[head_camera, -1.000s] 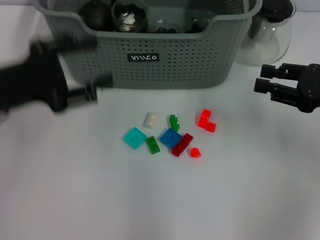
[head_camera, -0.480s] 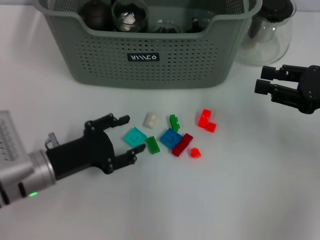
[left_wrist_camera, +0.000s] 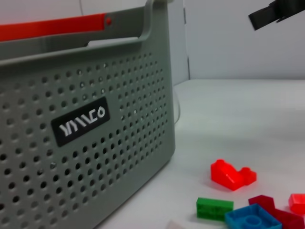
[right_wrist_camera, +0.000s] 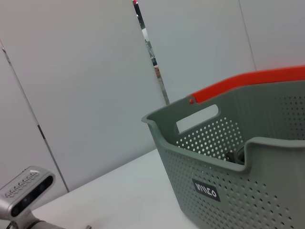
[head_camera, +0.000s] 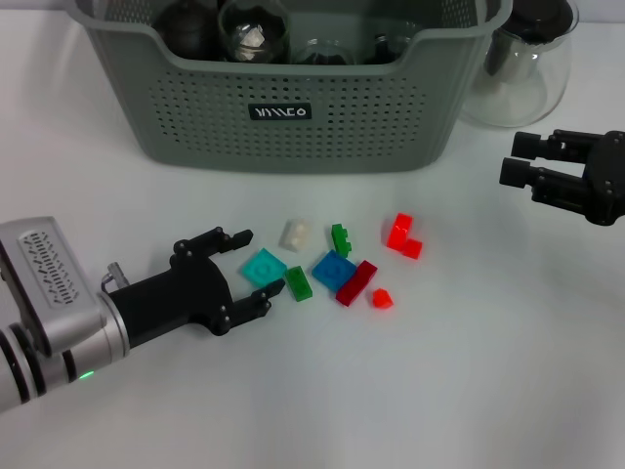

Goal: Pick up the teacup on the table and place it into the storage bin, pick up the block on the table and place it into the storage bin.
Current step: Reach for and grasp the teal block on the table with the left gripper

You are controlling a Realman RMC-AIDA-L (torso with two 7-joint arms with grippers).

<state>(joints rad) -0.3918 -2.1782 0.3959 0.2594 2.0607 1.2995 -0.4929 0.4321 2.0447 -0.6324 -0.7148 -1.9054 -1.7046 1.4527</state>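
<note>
Edging slightly forward since half a second ago, the left gripper [head_camera: 256,265] is reaching, fingers spread, around the flat teal square block [head_camera: 264,268]. Farther back, the large grey-green perforated plastic storage bin [head_camera: 293,107] is sitting. The right gripper [head_camera: 522,161] is hovering open beside it.

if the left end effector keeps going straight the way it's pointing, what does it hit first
Most likely the teal block. The left end effector lies low over the table, open, with that block just ahead between its fingertips. The green block sits right beside it; height is hard to judge.
</note>
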